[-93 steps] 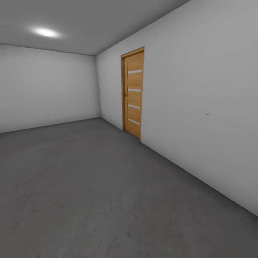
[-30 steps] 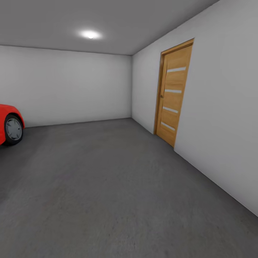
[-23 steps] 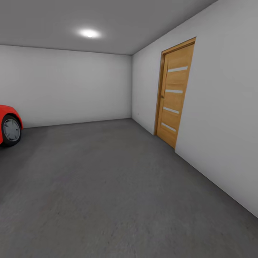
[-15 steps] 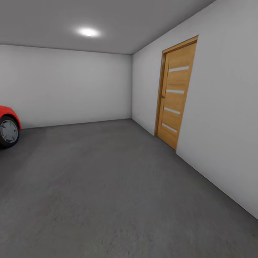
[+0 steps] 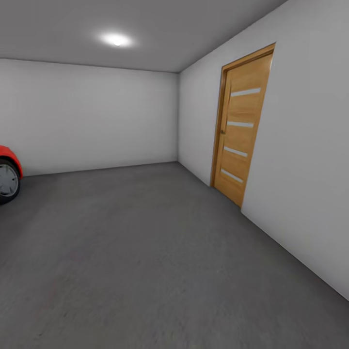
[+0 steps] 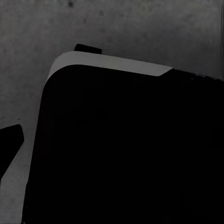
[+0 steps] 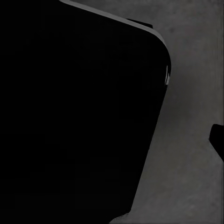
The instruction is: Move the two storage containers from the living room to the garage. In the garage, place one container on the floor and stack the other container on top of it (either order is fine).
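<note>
One mottled grey concrete floor (image 5: 145,252)

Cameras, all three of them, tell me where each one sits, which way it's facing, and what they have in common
Head view: on the robot's head, facing along the garage floor toward the wooden door and a red car.
Left wrist view: on the left arm, facing down at the floor past a dark rounded part of the robot.
Right wrist view: on the right arm, likewise facing down past a dark body part.
Shared: all three show the grey mottled floor.
</note>
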